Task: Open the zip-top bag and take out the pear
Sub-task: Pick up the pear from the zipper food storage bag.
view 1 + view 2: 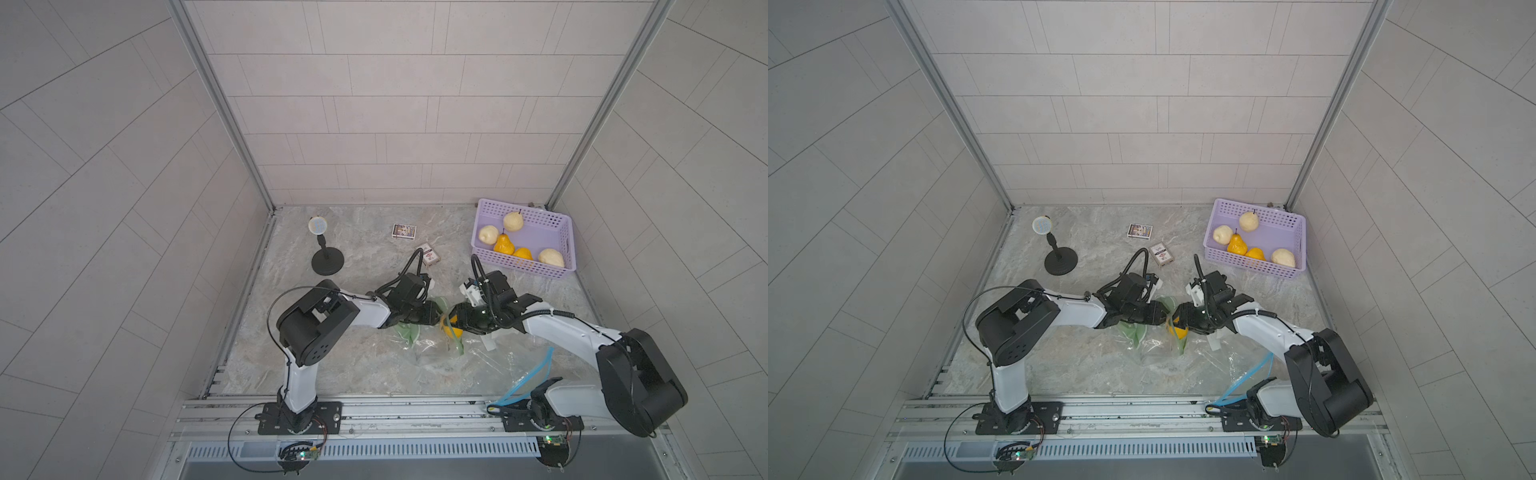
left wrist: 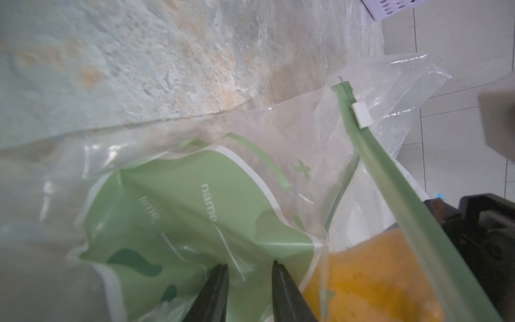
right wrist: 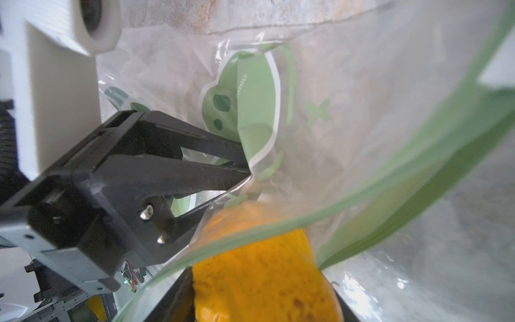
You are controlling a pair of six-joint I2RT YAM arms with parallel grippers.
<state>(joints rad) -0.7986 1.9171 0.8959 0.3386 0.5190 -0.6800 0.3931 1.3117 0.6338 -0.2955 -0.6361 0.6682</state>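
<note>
Grey tiled walls close in a marble-patterned worktop (image 1: 365, 266). Both top views show what the wrist cameras miss: a lilac basket (image 1: 519, 264) in the far right corner holding three pale fruits and two orange ones, two card packs (image 1: 404, 231) toward the far edge, a black-based stand (image 1: 327, 259) with a round head toward the far left, and a second bag (image 1: 540, 370) with a blue zip near the near right corner. The zip-top bag (image 1: 432, 349) lies crumpled about mid-worktop, towards the near edge, with both arms meeting over its far end. There the top views show only a spot of orange, the pear (image 1: 451, 331), between the left end effector (image 1: 434, 311) and the right end effector (image 1: 455, 322). The left wrist view shows the white slider (image 2: 361, 115) far along the green zip strip (image 2: 404, 195), and the green label (image 2: 195, 200) printed "name" bunched between the left fingers (image 2: 274, 278). The right wrist view shows that grip from outside: the left end effector stands narrow, pinching a fold of the bag's film. It also shows the pear sitting in the open mouth, with one zip strip crossing over it, its upper part behind film and its lower part bare. The right end effector's dark fingers (image 3: 178, 301) press against both sides of the pear, gripping it.
</note>
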